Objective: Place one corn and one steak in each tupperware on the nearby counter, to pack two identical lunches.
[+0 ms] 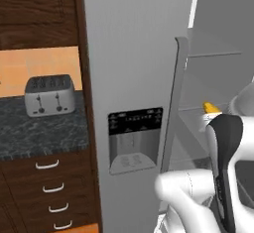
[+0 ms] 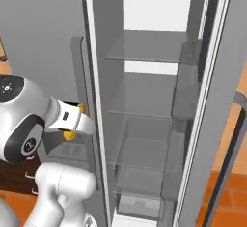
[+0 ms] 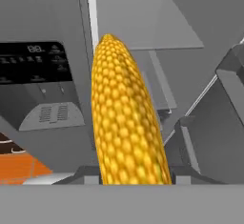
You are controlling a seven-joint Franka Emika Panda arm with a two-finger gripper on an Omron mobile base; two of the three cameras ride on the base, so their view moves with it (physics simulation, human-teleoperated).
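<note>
A yellow corn (image 3: 125, 123) cob stands lengthwise between my gripper's (image 3: 131, 176) fingers, which are shut on its lower end. From the right base view the corn (image 2: 70, 135) pokes out on both sides of the white hand (image 2: 72, 119), just left of the open fridge. In the left base view only the corn's tip (image 1: 212, 108) shows above the hand. The black counter (image 1: 44, 133) lies to the left. The steak and the tupperware are out of view.
The grey fridge stands straight ahead, with its dispenser door (image 1: 135, 140) closed and the right compartment open on glass shelves (image 2: 144, 110). Its open door (image 2: 219, 100) hangs at the right. A silver toaster (image 1: 49, 94) sits on the counter above drawers (image 1: 52, 187).
</note>
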